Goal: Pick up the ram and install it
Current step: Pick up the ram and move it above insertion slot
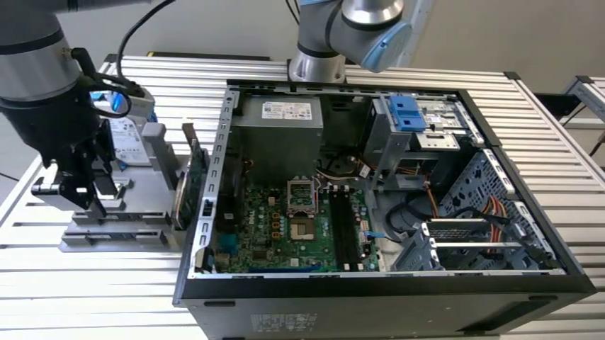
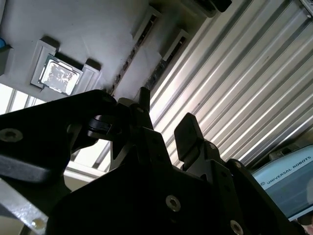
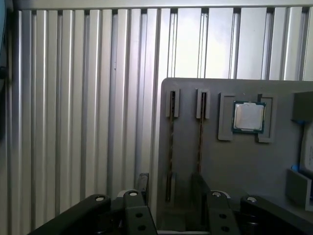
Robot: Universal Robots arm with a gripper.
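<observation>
Slatted metal worktop (image 1: 104,290) carries an open computer case (image 1: 397,287) and, at the exterior view's left, a grey holder (image 3: 244,166). A silver chip (image 3: 248,116) sits beside the holder's two slots, and a hard drive (image 1: 127,138) and an upright card (image 1: 192,180) stand in it too. The ram (image 3: 170,142) stands edge-on in the slot nearest the holder's edge. The gripper (image 3: 170,182) hovers over it, jaws wide apart, holding nothing.

I work in a robotics lab, at a test bench. The table (image 1: 529,120) is made of ribbed metal slats, and the base of my arm (image 1: 317,67) stands on it. An opened computer case (image 1: 378,287) lies there with its circuit board (image 1: 283,227) bare, beside a grey holder (image 1: 113,237) of loose computer parts. Another slatted table (image 1: 591,92) shows at the exterior view's right.
</observation>
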